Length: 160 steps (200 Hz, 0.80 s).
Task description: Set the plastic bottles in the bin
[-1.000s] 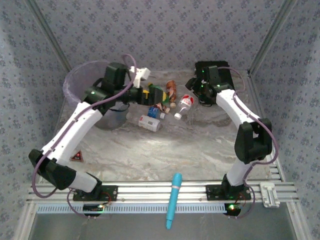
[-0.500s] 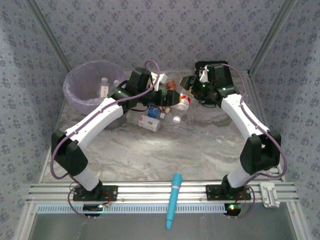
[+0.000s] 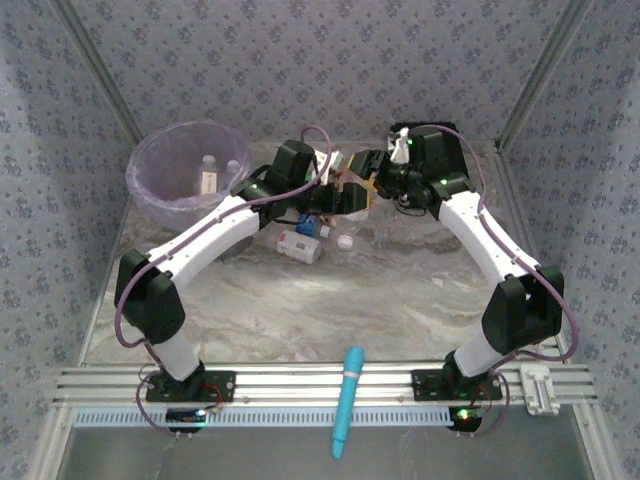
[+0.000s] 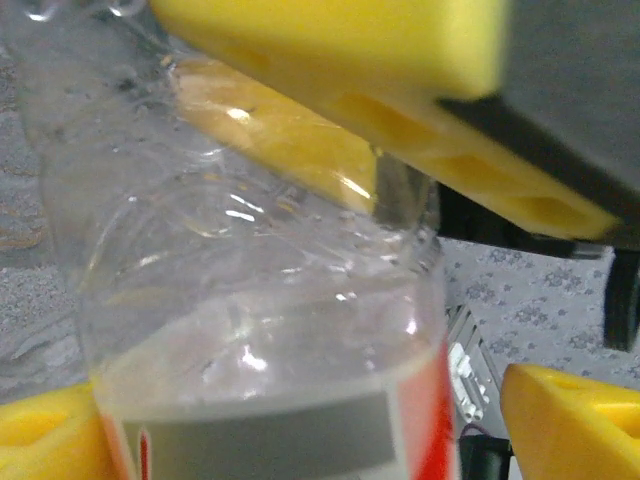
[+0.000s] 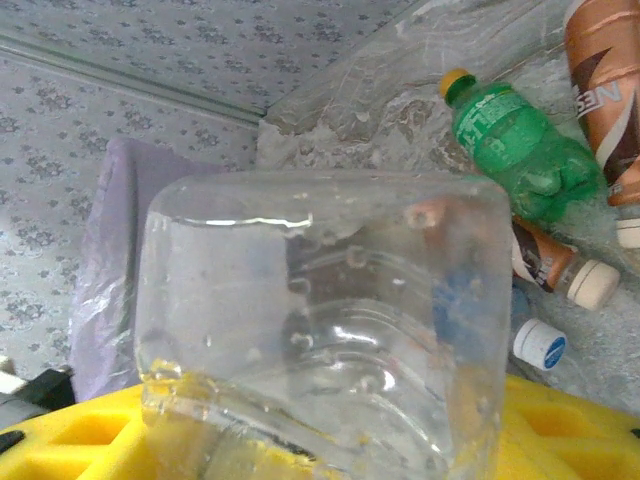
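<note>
Top view: both arms are extended to the rear centre of the desk (image 3: 400, 290), where the left fingers (image 3: 343, 197) and the right fingers (image 3: 372, 180) are brought close together. Right wrist view: a clear bottle (image 5: 320, 300) is pinched by the yellow right fingers (image 5: 70, 450), and its squarish base is turned toward the camera. Left wrist view: the same clear bottle (image 4: 260, 300), marked by a red and grey label, is flanked by the left fingers (image 4: 45, 445), which are spread. A gap is seen between the bottle and the finger at lower right, while one of the right fingers (image 4: 330, 40) is pressed on the bottle from above. The bin (image 3: 150, 205), lined with a lavender bag, is placed at the rear left of the desk, well apart from the held bottle. Two pale bottles (image 3: 208, 178) are seen inside it. A white bottle (image 3: 300, 245) with a red and blue label is left lying on the desk below the left fingers, and a white cap (image 3: 346, 241) is seen just beside it. Beyond the held bottle, a green bottle (image 5: 515, 140) with an orange cap and a brown bottle (image 5: 605, 70) are seen lying on the desk. A light-blue tool (image 3: 345, 400) is laid across the near rail between the arm bases.
</note>
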### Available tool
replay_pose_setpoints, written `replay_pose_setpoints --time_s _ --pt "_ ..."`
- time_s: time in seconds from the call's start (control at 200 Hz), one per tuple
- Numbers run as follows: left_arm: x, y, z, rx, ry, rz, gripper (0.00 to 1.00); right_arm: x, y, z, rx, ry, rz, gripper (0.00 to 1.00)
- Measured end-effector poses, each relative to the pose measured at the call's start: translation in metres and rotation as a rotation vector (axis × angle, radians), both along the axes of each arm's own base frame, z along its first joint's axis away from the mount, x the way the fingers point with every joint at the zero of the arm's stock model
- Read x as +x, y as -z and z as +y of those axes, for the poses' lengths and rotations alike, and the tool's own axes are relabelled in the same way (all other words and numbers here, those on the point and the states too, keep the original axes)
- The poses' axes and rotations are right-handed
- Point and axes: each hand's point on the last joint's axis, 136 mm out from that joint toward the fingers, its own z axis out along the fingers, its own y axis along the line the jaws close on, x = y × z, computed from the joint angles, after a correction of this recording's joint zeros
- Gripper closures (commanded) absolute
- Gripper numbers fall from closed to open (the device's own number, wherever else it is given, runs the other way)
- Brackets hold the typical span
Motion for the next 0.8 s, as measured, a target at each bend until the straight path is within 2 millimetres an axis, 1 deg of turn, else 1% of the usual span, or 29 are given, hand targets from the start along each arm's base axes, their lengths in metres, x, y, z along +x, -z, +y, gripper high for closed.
replay_pose_setpoints --time_s 0.195,0.285,0.315,0.45,0.55,0.615,0.685,0.75,0.8 --pt "0.003 0.004 0.000 0.002 -0.016 0.016 0.35 -0.001 -0.004 0.005 0.013 -0.009 -0.008 0.36" --pt "0.003 0.004 0.000 0.001 -0.017 0.017 0.37 -0.001 -0.005 0.005 0.015 -0.010 -0.012 0.33" --pt "0.003 0.003 0.000 0.000 -0.017 0.017 0.38 -0.001 -0.005 0.005 0.016 -0.011 -0.013 0.31" --pt "0.003 0.003 0.000 0.001 -0.015 0.015 0.40 -0.001 -0.005 0.005 0.017 -0.010 -0.008 0.17" --pt "0.003 0.004 0.000 0.006 -0.015 0.012 0.41 -0.002 -0.003 0.003 0.013 -0.005 0.003 0.11" --pt "0.003 0.004 0.000 0.009 -0.013 0.007 0.41 -0.004 -0.002 0.000 0.008 0.002 0.014 0.09" --pt "0.004 0.005 0.003 0.015 -0.015 0.004 0.41 -0.006 -0.004 -0.009 0.000 0.021 0.020 0.07" --pt "0.005 0.007 0.005 0.026 -0.018 0.004 0.41 -0.007 -0.011 -0.021 -0.003 0.049 0.010 0.06" --pt "0.007 0.007 0.008 0.037 -0.021 0.002 0.41 -0.008 -0.021 -0.034 -0.002 0.081 -0.007 0.06"
